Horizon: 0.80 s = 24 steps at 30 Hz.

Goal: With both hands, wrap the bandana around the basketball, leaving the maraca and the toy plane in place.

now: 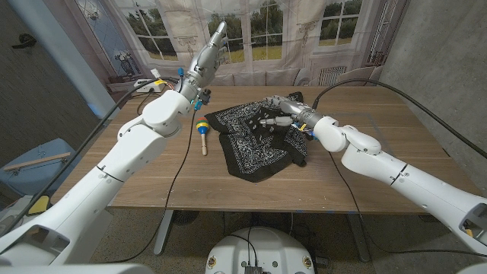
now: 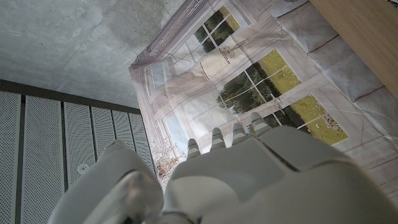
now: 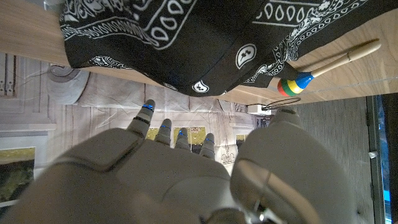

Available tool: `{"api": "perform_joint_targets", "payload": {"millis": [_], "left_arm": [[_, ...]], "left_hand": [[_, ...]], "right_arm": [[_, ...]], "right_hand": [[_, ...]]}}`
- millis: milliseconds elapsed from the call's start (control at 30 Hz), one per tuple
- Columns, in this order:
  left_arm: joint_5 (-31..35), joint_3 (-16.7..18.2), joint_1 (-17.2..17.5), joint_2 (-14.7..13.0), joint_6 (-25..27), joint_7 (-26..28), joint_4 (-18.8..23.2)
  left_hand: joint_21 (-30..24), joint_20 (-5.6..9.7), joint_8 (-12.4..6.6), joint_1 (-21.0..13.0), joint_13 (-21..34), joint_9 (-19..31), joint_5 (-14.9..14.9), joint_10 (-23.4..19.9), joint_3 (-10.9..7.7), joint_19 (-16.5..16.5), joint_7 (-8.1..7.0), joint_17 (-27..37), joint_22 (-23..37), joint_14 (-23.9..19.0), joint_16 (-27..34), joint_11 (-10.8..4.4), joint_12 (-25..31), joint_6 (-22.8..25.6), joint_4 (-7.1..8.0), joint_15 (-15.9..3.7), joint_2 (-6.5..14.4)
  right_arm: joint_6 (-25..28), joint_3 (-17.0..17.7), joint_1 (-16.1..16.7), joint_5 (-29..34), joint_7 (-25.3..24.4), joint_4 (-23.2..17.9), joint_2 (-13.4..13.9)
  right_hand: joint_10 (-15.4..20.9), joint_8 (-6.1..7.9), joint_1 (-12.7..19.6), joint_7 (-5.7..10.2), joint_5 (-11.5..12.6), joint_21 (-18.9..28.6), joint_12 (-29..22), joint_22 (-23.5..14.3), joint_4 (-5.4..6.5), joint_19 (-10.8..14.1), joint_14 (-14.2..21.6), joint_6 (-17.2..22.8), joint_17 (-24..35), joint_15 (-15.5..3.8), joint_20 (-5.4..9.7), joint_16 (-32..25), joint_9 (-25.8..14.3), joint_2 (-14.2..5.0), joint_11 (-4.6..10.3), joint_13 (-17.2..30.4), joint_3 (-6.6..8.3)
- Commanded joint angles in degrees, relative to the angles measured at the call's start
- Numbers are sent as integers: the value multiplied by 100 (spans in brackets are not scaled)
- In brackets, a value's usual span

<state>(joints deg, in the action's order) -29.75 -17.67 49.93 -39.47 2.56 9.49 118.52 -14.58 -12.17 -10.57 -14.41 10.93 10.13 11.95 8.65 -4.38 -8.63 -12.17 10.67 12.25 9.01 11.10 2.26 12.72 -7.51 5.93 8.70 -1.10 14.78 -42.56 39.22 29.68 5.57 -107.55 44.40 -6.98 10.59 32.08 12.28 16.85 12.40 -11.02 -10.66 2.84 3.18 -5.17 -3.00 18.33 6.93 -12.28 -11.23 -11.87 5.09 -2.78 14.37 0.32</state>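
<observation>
While the left hand [image 1: 214,44] is raised high over the table's far left part, fingers straight and together, holding nothing, the right hand [image 1: 280,114] hovers low over the bandana [image 1: 255,141] with its fingers loosely spread; I see no cloth pinched in them, so I read it as empty (the contact itself is too small to settle in the head view).

Bandana: black, white paisley print, lying rumpled near the middle of the table [image 1: 365,179]. It bulges under the right hand, which suggests the basketball is already beneath the cloth. The ball itself is hidden, so that is a judgement only.

Maraca [image 1: 202,134]: just beside the bandana's left edge, apart from it in the head view, handle toward the robot, coloured head away. The right wrist view shows the cloth's hem close to the maraca's head [image 3: 295,83]. I cannot make out the toy plane.

Relation that matters: the bundle sits directly below the right hand, and well to the right of and below the left hand. The right hand is plainly the nearer. The loose cloth spreads mostly toward the robot and to the left, so the left hand would have to come down and inward to gather that side, passing close to the maraca.
</observation>
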Motion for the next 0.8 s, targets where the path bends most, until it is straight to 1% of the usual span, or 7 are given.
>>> {"api": "perform_joint_targets", "payload": {"millis": [33,200,433,533,633,800], "left_arm": [[-92,-23,30,-48,-61,-40,-44],[-93,-41,15,-73,-30,-41,-36],[-103,-84,-48,-56,-29,-67,-74],[-118,-108,-88,-40,-32,-94,-111],[-130,-131,-122,-25,-37,-119,-148],[-134,-154,-153,-12,-36,-128,-182]], "left_hand": [[27,-2,-5,58,5,5,49,12,33,6,-24,8,8,27,4,21,-10,-23,7,-40,-8],[9,1,-31,61,10,7,63,-38,44,59,-3,9,8,-15,17,23,4,42,-3,-53,6],[6,-1,-35,60,12,8,68,-38,48,71,-16,8,7,-17,15,22,1,60,-8,-58,10],[5,-1,-36,60,12,8,69,-37,49,75,-19,8,7,-16,14,35,0,65,-10,-61,12],[5,-2,-40,60,13,8,71,-30,51,79,-19,9,7,-18,14,34,-4,77,-11,-65,13],[5,-3,-51,61,14,9,74,-30,54,81,-15,9,6,-19,13,34,-5,111,-14,-75,16]], "right_arm": [[511,-404,-265,740,532,114,-187],[740,-492,-408,831,793,320,-313],[1019,-698,-600,1030,1202,469,-377],[1129,-805,-667,1156,1316,539,-413],[1229,-919,-747,1284,1473,598,-445],[1458,-1149,-919,1574,1807,746,-544]], "right_hand": [[-72,13,101,26,60,-18,-13,-18,-31,27,-22,-89,-9,33,-17,-50,-21,-32,-25,-3,10],[-91,27,152,31,78,-16,-19,-18,-53,42,0,-94,-20,26,-17,-66,-21,-50,-23,-5,17],[-107,24,217,27,105,-4,-36,-20,-83,87,108,-159,-43,22,-17,-116,-19,-58,-26,-9,10],[-117,27,248,29,118,3,-44,-21,-98,119,106,-184,-58,83,-18,-116,-18,-59,-99,-12,1],[-168,26,279,29,130,5,-33,-21,-112,137,83,-215,-69,114,-21,-108,-17,-65,-138,-14,-2],[-290,18,387,29,164,41,-18,-29,-158,260,216,-337,-110,153,-18,-159,-18,-101,-184,-25,0]]}}
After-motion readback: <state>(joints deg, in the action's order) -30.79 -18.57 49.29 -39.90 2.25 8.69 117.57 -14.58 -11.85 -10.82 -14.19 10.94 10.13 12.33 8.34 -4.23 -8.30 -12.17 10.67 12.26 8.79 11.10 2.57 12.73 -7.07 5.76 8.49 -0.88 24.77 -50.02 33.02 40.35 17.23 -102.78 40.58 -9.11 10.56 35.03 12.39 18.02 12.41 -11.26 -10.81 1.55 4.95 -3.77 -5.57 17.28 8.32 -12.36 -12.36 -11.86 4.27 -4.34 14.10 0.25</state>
